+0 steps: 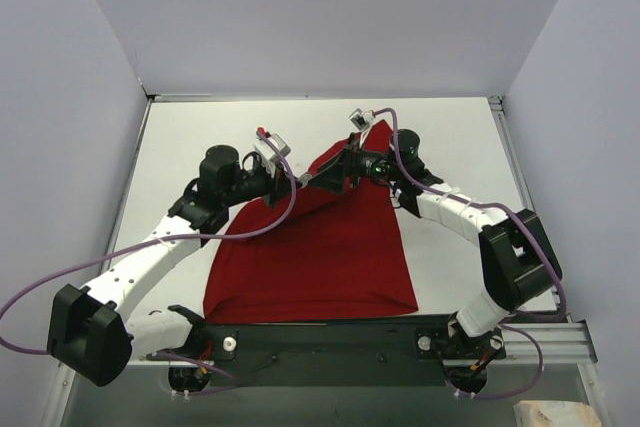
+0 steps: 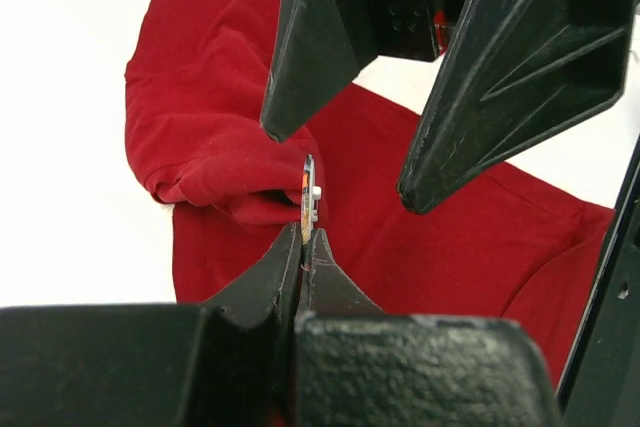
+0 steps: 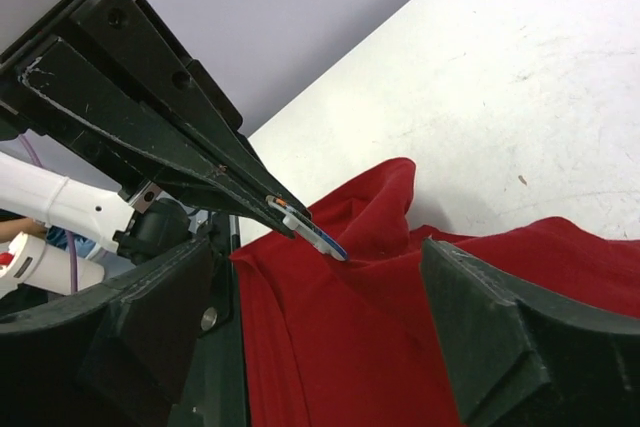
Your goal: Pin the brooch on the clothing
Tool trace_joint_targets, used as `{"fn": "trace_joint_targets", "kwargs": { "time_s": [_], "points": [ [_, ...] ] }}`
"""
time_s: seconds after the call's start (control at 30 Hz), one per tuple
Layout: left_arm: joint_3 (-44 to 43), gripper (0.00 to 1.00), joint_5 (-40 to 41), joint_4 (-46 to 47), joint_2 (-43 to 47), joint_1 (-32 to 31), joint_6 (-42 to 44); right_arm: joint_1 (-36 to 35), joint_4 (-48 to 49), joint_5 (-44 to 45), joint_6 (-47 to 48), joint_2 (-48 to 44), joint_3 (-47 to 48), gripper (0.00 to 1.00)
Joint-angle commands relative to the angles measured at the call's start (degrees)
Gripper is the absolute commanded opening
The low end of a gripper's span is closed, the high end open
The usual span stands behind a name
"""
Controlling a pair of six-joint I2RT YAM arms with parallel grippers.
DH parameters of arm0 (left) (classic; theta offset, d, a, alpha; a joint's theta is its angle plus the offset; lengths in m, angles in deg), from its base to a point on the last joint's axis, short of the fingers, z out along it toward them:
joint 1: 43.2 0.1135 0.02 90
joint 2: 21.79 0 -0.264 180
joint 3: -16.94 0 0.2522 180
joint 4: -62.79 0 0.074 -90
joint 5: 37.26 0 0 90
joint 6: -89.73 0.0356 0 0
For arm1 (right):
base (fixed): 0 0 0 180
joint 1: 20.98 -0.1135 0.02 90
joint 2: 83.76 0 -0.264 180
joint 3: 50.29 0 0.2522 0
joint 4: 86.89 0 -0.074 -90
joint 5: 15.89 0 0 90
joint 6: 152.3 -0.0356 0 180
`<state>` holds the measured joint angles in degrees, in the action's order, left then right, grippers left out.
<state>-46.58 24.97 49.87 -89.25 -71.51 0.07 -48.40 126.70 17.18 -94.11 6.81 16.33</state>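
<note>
The red T-shirt [image 1: 320,247] lies folded on the white table, with a raised fold [image 2: 220,167] at its far end. My left gripper [image 2: 303,232] is shut on the brooch [image 2: 308,192], a thin disc held edge-on with orange and blue patches. In the right wrist view the brooch [image 3: 312,234] sticks out of the left gripper's fingertips [image 3: 262,199], and its far edge is in the air above the cloth [image 3: 380,217]. My right gripper [image 3: 322,252] is open, with its fingers [image 2: 300,57] on either side of the brooch. In the top view the two grippers meet [image 1: 318,175] over the shirt's far part.
The white table [image 1: 190,137] is walled at the back and both sides. A black rail [image 1: 330,332] with the arm bases runs along the near edge, just below the shirt's hem. Purple cables [image 1: 270,227] loop from both arms.
</note>
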Motion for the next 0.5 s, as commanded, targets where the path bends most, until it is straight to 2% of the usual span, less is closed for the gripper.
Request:
{"fn": "trace_joint_targets", "kwargs": {
  "time_s": [0.0, 0.1, 0.47],
  "points": [
    [-2.98, 0.00, -3.52, 5.05, 0.31, 0.89, -2.36, -0.62, 7.05, -4.15, -0.79, 0.22, 2.25, 0.80],
    [-3.06, 0.00, -4.13, 5.31, 0.05, 1.24, -2.88, -0.88, 7.05, -5.03, -1.41, 0.75, 2.33, 0.57],
    [-4.12, 0.00, -5.63, 4.96, -1.62, 2.12, -4.29, -1.76, 4.51, -5.56, -0.88, 1.63, 3.21, 0.36]
  ]
}}
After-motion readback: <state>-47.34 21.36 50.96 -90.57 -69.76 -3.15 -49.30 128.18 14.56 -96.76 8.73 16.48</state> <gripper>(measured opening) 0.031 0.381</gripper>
